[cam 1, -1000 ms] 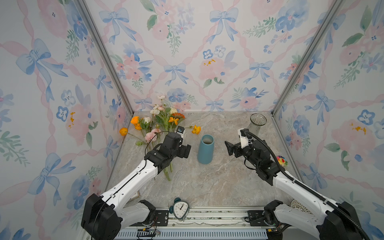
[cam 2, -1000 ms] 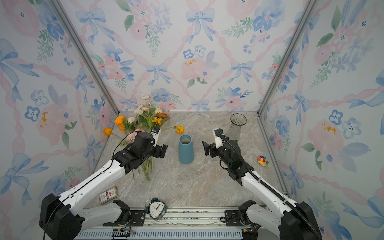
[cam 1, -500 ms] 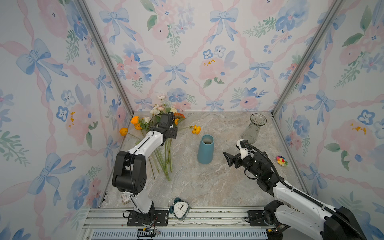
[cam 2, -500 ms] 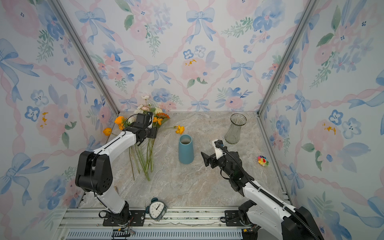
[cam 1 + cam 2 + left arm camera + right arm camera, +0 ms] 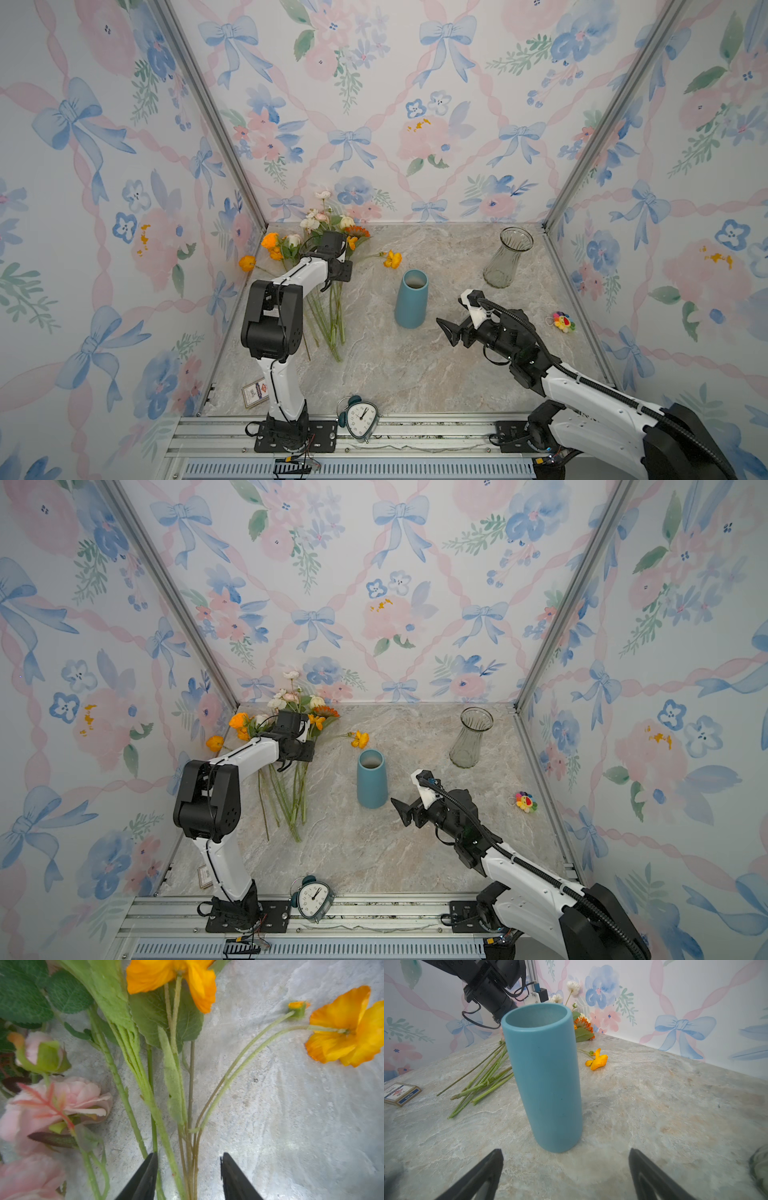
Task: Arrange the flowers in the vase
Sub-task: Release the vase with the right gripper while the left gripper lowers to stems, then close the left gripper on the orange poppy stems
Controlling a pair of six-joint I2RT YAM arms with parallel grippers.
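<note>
Since the earlier frames, the left end effector point(image 5: 330, 284) has been brought onto the flowers point(image 5: 336, 316) at the surface's point(image 5: 415, 374) far-left corner. Left wrist: jaws part-spread astride stems point(image 5: 190, 1105), none pinched. Right wrist: right end effector point(image 5: 564, 1167) spread; blue vase point(image 5: 544, 1076) empty.

A staged robot-lab booth: pastel bow-and-flower wallpaper panels point(image 5: 374, 104) in aluminium framing point(image 5: 212, 112), marble-look stone worktop point(image 5: 415, 374), white-and-black robot arms point(image 5: 299, 270) bolted to a metal rail point(image 5: 415, 432).
</note>
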